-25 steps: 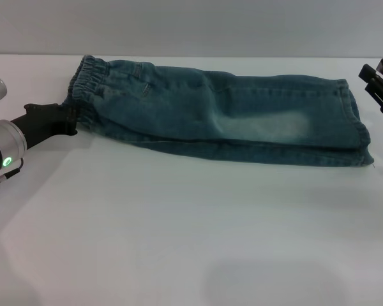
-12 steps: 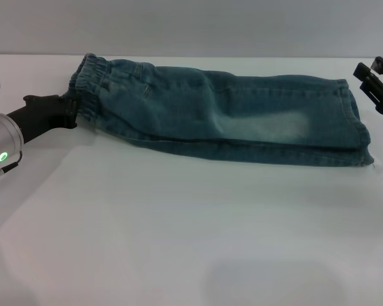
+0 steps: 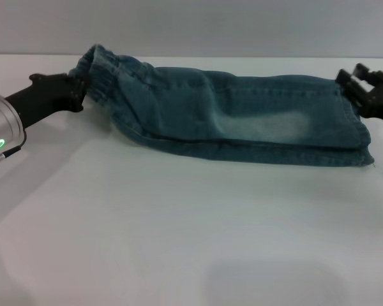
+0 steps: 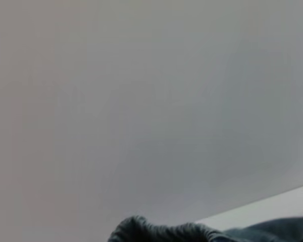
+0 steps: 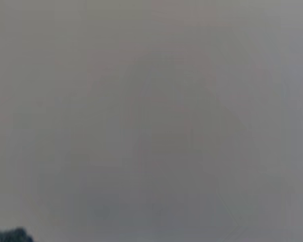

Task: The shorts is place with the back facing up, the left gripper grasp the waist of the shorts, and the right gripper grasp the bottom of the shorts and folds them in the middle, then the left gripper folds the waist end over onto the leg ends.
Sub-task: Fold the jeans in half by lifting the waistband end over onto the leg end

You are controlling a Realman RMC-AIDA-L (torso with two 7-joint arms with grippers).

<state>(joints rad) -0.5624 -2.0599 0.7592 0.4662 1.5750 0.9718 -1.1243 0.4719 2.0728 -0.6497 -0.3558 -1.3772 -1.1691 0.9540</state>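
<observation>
The shorts lie folded lengthwise on the white surface. The left gripper has its jaws clenched on the waist, lifting it. The right gripper sits at the leg ends; whether its jaws grip, I cannot tell. Carry the waist high, keeping both layers pinched, toward the hems.

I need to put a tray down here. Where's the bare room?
The table is bare in front of the shorts. The far strip is crowded: left gripper at the waist, right gripper by the leg ends.
</observation>
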